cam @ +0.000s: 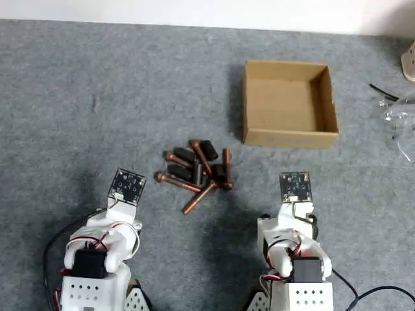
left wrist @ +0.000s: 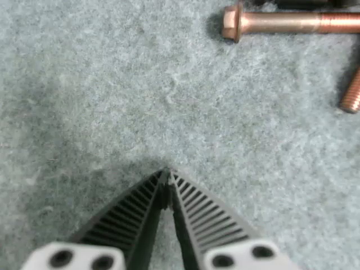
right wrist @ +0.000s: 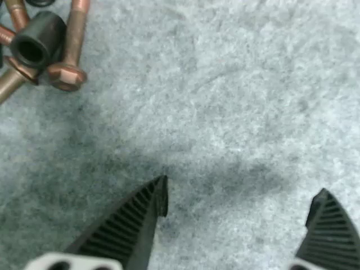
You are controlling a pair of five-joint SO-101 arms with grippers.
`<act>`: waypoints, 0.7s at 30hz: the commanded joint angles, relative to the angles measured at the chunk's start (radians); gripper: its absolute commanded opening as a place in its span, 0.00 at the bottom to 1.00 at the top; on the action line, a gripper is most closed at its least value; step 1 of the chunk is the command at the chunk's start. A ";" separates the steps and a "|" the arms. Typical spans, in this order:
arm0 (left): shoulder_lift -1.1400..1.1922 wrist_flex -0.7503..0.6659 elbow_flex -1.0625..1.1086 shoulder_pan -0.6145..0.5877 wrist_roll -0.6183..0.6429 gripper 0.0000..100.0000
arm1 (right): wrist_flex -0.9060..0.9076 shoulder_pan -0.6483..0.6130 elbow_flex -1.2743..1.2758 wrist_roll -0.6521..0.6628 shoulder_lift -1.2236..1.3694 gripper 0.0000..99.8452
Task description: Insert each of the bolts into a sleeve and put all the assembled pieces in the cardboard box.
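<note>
A heap of several copper bolts (cam: pixel 194 184) and black sleeves (cam: pixel 185 155) lies mid-table on the grey carpet. The open cardboard box (cam: pixel 290 139) stands behind it to the right and looks empty. My left gripper (left wrist: pixel 167 175) is shut with nothing in it, hovering short of a copper bolt (left wrist: pixel 287 22); a second bolt's tip (left wrist: pixel 350 98) shows nearby. My right gripper (right wrist: pixel 242 197) is open over bare carpet, some way from a black sleeve (right wrist: pixel 38 44) and a bolt head (right wrist: pixel 66 76). In the high view the left arm (cam: pixel 126 188) sits left of the heap, the right arm (cam: pixel 295 188) right of it.
Clear plastic items and a dark cable (cam: pixel 395 107) lie at the right edge of the table. A pale object (cam: pixel 408 61) pokes in at the far right. Grey carpet (cam: pixel 97 97) covers the whole surface.
</note>
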 commanded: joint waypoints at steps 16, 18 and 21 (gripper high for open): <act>-0.010 0.003 0.019 0.007 0.006 0.02 | 0.004 0.010 0.148 -0.003 -0.004 0.35; -0.010 0.003 0.019 0.058 0.006 0.02 | 0.004 0.010 0.148 -0.003 -0.004 0.35; -0.010 0.008 0.013 0.162 0.002 0.02 | 0.004 0.005 0.148 -0.006 -0.004 0.35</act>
